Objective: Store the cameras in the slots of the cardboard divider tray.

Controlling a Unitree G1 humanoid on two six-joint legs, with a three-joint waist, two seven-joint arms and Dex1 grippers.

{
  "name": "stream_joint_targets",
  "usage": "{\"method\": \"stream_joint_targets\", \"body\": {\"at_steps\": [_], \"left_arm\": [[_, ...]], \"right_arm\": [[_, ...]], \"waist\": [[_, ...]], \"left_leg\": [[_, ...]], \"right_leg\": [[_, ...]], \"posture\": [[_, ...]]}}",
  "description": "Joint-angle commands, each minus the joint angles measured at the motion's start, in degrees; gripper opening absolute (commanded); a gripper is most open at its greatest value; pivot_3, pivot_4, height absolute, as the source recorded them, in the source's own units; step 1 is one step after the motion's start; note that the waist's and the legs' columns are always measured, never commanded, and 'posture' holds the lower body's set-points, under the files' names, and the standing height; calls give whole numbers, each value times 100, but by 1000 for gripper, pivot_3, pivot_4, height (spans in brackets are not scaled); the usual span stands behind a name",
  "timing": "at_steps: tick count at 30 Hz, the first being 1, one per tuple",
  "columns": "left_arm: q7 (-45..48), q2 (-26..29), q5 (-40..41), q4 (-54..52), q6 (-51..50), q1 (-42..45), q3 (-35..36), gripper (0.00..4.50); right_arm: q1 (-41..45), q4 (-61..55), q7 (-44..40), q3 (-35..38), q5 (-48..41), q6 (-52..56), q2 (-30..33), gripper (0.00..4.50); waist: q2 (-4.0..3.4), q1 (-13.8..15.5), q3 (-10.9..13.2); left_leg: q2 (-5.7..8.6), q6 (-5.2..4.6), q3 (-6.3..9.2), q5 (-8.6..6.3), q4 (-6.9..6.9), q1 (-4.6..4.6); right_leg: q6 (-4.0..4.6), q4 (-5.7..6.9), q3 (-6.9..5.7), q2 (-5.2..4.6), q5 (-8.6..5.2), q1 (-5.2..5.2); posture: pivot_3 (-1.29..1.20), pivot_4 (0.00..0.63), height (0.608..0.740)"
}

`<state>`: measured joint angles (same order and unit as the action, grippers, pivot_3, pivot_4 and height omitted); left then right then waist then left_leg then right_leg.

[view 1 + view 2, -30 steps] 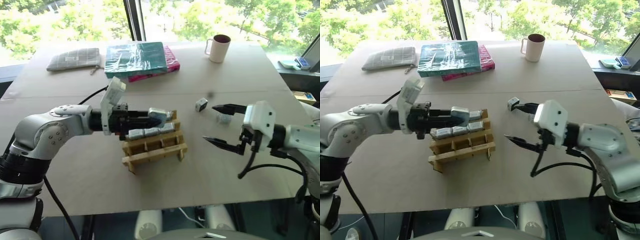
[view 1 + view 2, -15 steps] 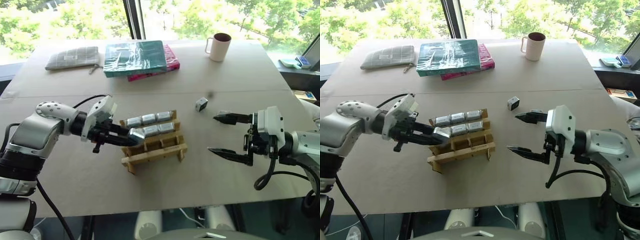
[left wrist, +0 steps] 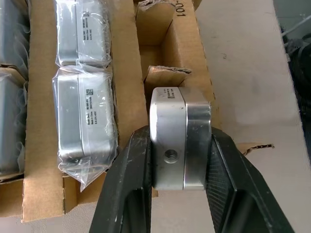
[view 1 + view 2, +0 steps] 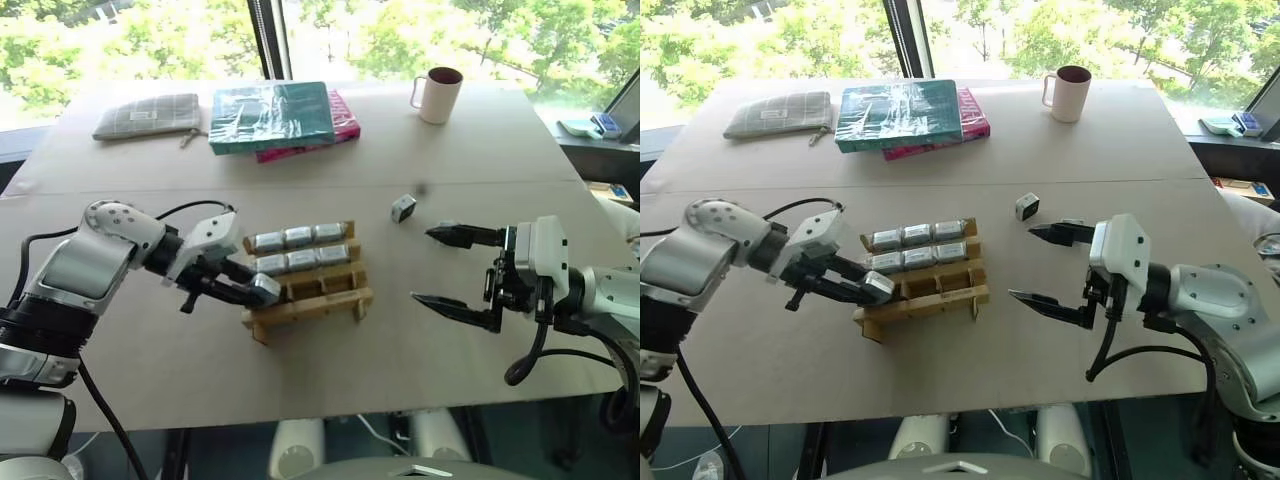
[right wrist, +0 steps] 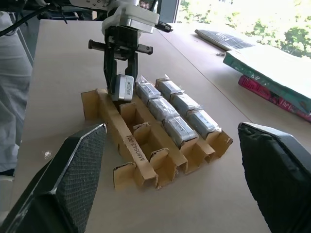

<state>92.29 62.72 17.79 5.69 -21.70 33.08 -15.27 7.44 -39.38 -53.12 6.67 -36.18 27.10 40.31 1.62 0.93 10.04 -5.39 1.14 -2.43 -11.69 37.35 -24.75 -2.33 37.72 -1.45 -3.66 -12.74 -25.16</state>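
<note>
L claw (image 4: 258, 291), two black fingers, is pinching a small silver-grey boxy camera (image 3: 179, 144) by its two broad sides, w/ the block's end sticking out past the tips. Prob. held that way so it can go end-first into a slot. It hangs at the near-left corner of the tan cardboard divider tray (image 4: 310, 305), just over the near row's left slot; can't tell if it touches the strip yet. Arm comes in from the left and angles down, which keeps the fingers clear of the filled rows.

Tray sits mid-desk (image 4: 420, 370). Far and middle rows each hold three plastic-wrapped silver cameras (image 4: 299, 237), lying snug side by side. Near row's other two slots look empty in the R wrist view.

R claw (image 4: 452, 268) is spread wide, nothing between the fingers, hanging right of the tray and well apart from it, pointing towards it. Looks parked, maybe ready for the next pick. A small dark-faced block (image 4: 402, 208), likely another camera, lies loose on the desk beyond the R claw, between tray and cream mug (image 4: 438, 95).

Hard to see: slot floor under the held camera is hidden by the block itself. Whether more loose cameras lie behind the R claw can't be made out.
</note>
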Motion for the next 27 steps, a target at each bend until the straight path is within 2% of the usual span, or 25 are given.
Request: {"method": "stream_joint_targets", "body": {"at_steps": [1, 3, 4, 5, 7, 10, 13, 16, 18, 20, 24, 27], "left_arm": [[7, 27, -156, -261, -181, 182, 10, 870], [-17, 4, -90, -436, -386, 192, 81, 1886], [-28, 5, 22, -590, -564, 187, 159, 2086], [-52, 1, 144, -724, -751, 184, 244, 2564], [-90, -20, 734, -1061, -1321, 157, 637, 3458], [-114, 148, 1471, -1189, -2178, 27, 1280, 3458], [-550, 78, 1844, -1147, -2643, -238, 1914, 3458], [-1340, -275, 2016, -1168, -2768, -701, 2687, 3458], [-1857, -1053, 2161, -1215, -2019, -1266, 3564, 3458], [-1738, -1406, 2097, -1272, -1251, -1850, 4048, 3458], [-1348, -1356, 2464, -1390, -1266, -2928, 4792, 3458], [-1292, -1435, 2510, -1445, -1019, -3585, 5269, 3458]], "right_arm": [[-40, -207, 111, 5, 52, -166, 29, 4313], [-59, -229, 145, -33, 85, -190, 21, 4396], [-81, -236, 162, -35, 83, -201, 16, 4396], [-101, -241, 176, -41, 87, -215, 15, 4396], [-167, -228, 220, -36, 130, -265, 9, 4396], [-107, -150, 490, -62, 283, -319, -132, 4396], [28, -25, 754, -239, 552, -257, -205, 4396], [246, 193, 1007, -540, 974, -186, -235, 4396], [614, 550, 1564, -831, 1563, 275, -206, 4396], [988, 1017, 1872, -1033, 1822, 696, -288, 4396], [1441, 1652, 2190, -1215, 2030, 1051, -607, 4396], [1723, 2073, 2131, -1427, 2257, 735, -793, 4396]], "waist": [[1, -1, 0], [1, -5, 0], [1, -5, 0], [1, -5, 0], [2, -3, 0], [9, -14, 2], [7, -49, 3], [4, -62, 1], [0, -67, -1], [9, -105, -4], [34, -151, -9], [28, -156, -6]], "left_leg": [[0, 0, 0, 0, 1, 0], [0, 0, 0, 0, 1, 0], [0, 0, 0, 0, 1, 0], [0, 0, 1, 0, 1, 0], [0, 0, 2, 0, 1, -2], [0, 0, 3, 0, 2, -3], [-1, 0, 3, 0, 1, 5], [-1, 0, 8, 0, 1, 12], [0, 0, 8, 0, 4, 15], [2, 0, 2, 0, 12, 14], [-2, 1, 9, 0, 6, 5], [-1, 1, 5, 0, -3, 4]], "right_leg": [[0, 0, 0, 0, 0, 0], [0, 1, 1, 0, 0, 0], [0, 1, 1, 1, 0, 0], [0, 1, 1, 1, 0, 0], [0, 1, 1, 1, 0, 0], [0, 0, 1, 1, 0, 0], [-1, 7, 5, 4, 0, 0], [-1, 13, 7, 8, 0, 0], [-1, 15, 11, 8, 0, 0], [0, 17, 18, 7, 1, 0], [23, 16, 14, 13, 15, -7], [23, 13, 17, 12, 14, -13]], "posture": [[0, 150, 740], [0, 150, 740], [0, 150, 740], [0, 150, 740], [0, 150, 740], [0, 150, 740], [0, 150, 740], [0, 150, 740], [0, 150, 740], [0, 150, 740], [0, 150, 740], [0, 150, 740]]}}
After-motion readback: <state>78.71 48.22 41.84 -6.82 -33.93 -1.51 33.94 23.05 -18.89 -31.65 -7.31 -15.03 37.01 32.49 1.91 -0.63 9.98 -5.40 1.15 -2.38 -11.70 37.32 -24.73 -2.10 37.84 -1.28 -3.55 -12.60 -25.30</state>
